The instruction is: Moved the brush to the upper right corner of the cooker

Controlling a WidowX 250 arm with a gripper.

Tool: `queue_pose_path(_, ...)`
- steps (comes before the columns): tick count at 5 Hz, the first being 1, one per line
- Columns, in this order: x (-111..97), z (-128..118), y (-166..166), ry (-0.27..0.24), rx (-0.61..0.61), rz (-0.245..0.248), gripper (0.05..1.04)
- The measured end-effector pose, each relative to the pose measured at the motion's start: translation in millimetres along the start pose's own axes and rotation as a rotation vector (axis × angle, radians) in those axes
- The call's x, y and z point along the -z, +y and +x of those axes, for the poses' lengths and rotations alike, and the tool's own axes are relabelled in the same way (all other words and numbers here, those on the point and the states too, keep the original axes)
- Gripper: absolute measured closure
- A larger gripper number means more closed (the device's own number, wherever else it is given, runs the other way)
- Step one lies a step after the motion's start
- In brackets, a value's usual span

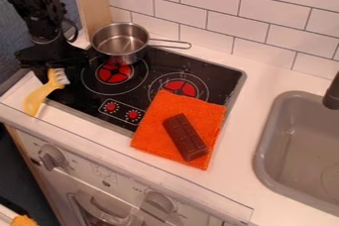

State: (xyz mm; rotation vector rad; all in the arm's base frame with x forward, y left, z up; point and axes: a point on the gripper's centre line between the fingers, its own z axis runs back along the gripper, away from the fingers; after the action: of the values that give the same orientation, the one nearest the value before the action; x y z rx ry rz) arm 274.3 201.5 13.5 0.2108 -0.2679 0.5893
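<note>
The black gripper hangs at the left edge of the cooker, directly over the upper end of the brush. The brush has a yellow handle and pale bristles; its bristle end lies over the cooker's left side, and the handle slants down to the white counter's front edge. The gripper's lower part meets or overlaps the top of the brush, and whether it holds it is unclear.
A steel pot stands on the cooker's back left, handle pointing right. An orange cloth with a brown chocolate bar on it covers the cooker's front right. A grey sink is at the right, a tiled wall behind.
</note>
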Motion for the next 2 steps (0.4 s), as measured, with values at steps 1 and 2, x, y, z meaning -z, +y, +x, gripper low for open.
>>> queue_pose_path(1, -0.7, -2.5, -1.6, 0.002, -0.005, -0.005, 0.505)
queue_pose_path(2, -3.4, -4.6, -7.7, 0.001, -0.001, -0.018, 0.506)
